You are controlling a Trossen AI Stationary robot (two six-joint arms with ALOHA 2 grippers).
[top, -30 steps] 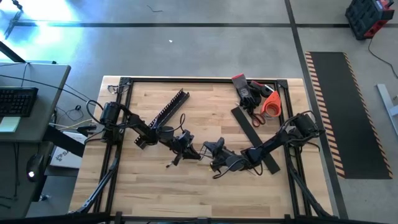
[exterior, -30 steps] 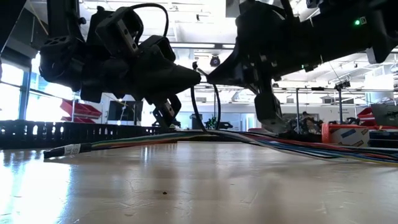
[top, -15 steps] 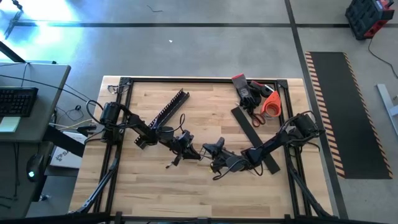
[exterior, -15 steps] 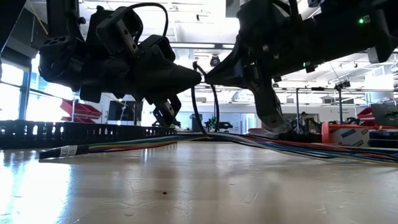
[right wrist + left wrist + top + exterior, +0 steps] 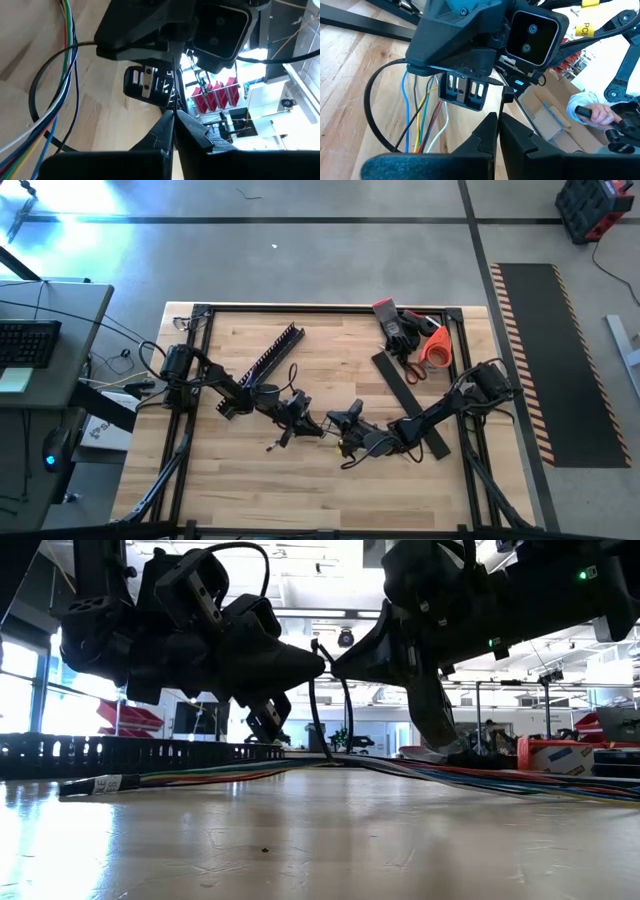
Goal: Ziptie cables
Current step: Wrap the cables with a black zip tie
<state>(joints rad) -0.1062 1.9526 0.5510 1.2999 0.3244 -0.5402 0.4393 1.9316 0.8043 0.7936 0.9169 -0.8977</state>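
Wooden bench framed by black rails; near half bare. Left claw and right claw meet nose to nose at mid-bench, almost touching, each with fingers pressed shut. Whether either pinches a strand cannot be told. Cables lie flat across the bench under both claws, running left to right, coloured strands fanning at the ends. Slotted duct lies diagonally left of centre, its lower end under the left arm. Black strip runs under the right arm. Scissors, gloves and an orange roll crowd the far-right corner. Person's hand visible off the bench.
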